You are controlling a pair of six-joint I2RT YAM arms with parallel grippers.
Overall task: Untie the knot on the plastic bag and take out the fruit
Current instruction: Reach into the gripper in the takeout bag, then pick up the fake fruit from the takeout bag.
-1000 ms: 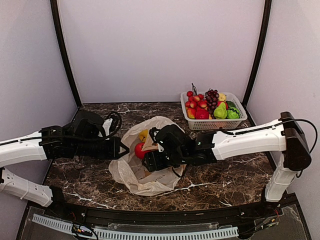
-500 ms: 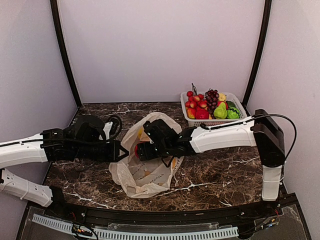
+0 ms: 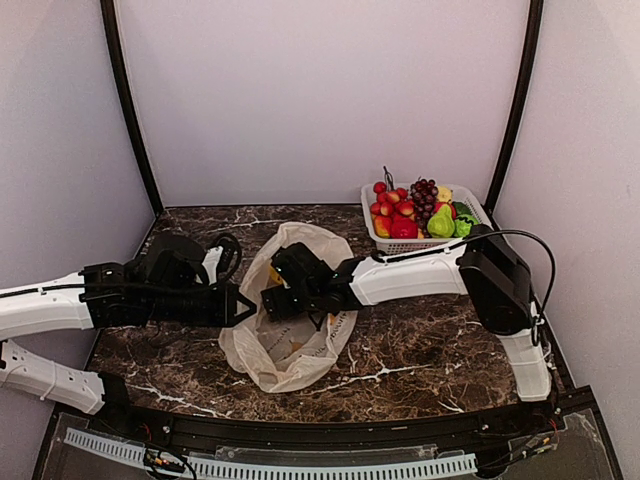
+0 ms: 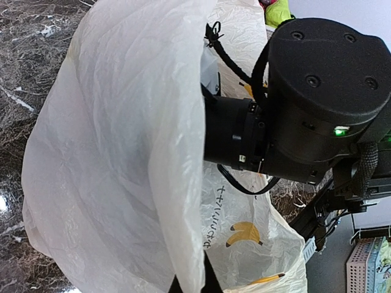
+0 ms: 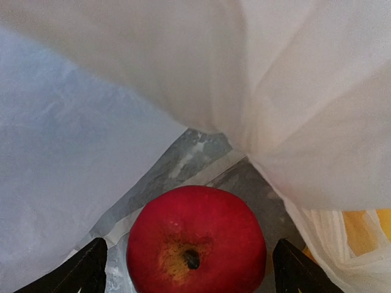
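Since the red apple looks glossy, round and rigid, it should be taken across its widest part. It lies inside the limp plastic bag, between the fingers of the released right end effector; the left end effector is clenched on the bag's rim.

The plastic bag is see-through cream with a yellow banana print and some faint dark lettering. The apple in it is glossy red, yellowish round the stem. The desk is dark brown marble with white veins.
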